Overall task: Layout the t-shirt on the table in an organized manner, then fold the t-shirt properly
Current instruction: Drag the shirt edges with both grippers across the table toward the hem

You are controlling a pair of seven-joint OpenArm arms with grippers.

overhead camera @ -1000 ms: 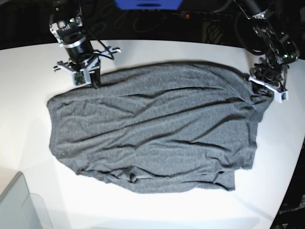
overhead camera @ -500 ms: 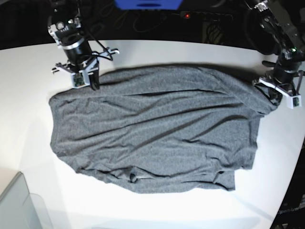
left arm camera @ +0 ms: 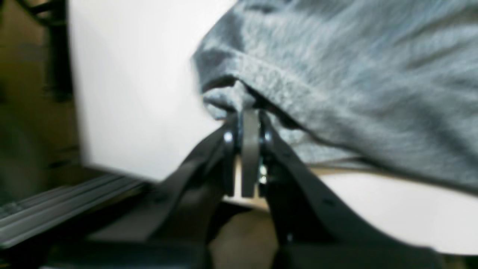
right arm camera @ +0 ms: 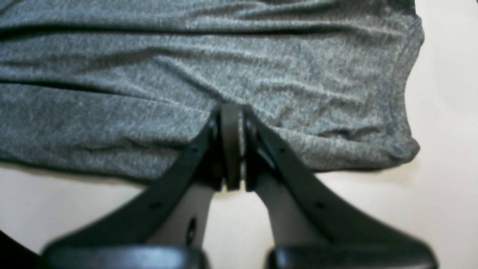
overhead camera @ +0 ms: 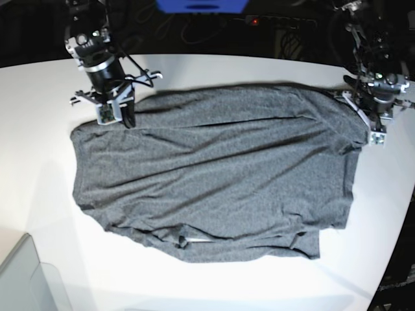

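Note:
The dark-grey t-shirt (overhead camera: 214,175) lies spread on the white table (overhead camera: 39,149), wrinkled along its near edge. My right gripper (overhead camera: 128,118) is at the shirt's far left corner, shut on the cloth. In the right wrist view the fingertips (right arm camera: 231,112) pinch the t-shirt (right arm camera: 149,74) near its edge. My left gripper (overhead camera: 362,122) is at the far right corner. In the left wrist view it (left arm camera: 250,116) is shut on a bunched fold of the t-shirt (left arm camera: 354,74), close to the table's edge (left arm camera: 130,74).
A translucent grey bin corner (overhead camera: 26,278) sits at the near left. A power strip with a red light (overhead camera: 255,21) and cables lie behind the table. The table's curved edge (overhead camera: 402,214) runs close to the shirt on the right.
The left gripper swung out to the right with its corner, then came back up and inward. The right gripper shifted slightly nearer. The shirt's far edge is pulled straighter and flatter.

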